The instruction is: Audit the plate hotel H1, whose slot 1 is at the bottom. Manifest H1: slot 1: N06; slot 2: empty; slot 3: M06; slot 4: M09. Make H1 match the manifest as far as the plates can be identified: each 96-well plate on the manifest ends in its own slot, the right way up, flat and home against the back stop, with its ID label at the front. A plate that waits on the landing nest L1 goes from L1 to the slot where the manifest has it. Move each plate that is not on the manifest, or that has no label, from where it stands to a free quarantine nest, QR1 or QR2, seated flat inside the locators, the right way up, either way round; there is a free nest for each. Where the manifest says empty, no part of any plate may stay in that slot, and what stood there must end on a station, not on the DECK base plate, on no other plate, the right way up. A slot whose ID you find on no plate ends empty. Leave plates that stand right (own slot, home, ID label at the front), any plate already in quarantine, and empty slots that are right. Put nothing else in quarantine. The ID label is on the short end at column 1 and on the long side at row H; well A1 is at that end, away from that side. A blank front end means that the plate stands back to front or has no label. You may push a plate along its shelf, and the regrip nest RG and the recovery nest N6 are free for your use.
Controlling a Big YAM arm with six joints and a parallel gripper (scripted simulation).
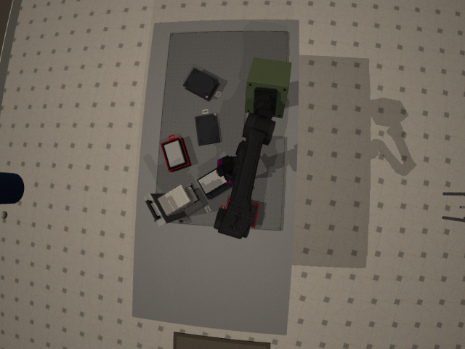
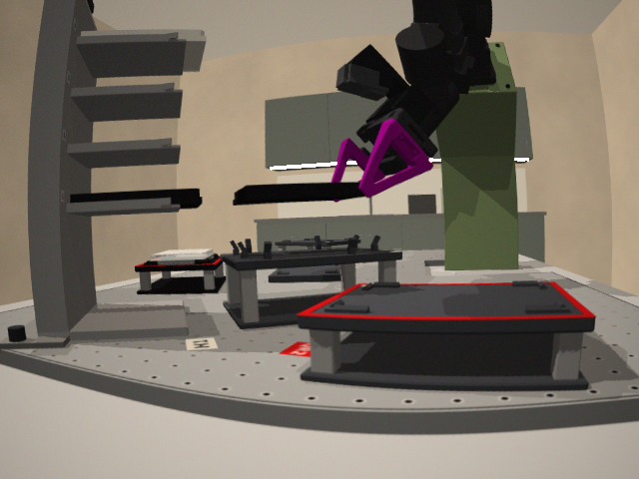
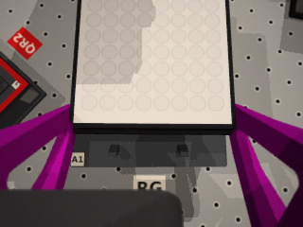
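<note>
We see gripper point(image 2: 360, 178) clamped on short end of 96-well plate point(image 2: 294, 194), magenta fingers on both long sides. Plate level in air, above RG nest point(image 3: 156, 151), wells up. Hotel H1 point(image 2: 51, 170): another black plate point(image 2: 134, 196) on lowest occupied shelf. White plate point(image 1: 175, 154) sits in red-rimmed nest point(image 1: 163, 147). QR2 nest point(image 2: 443, 301) bare.
</note>
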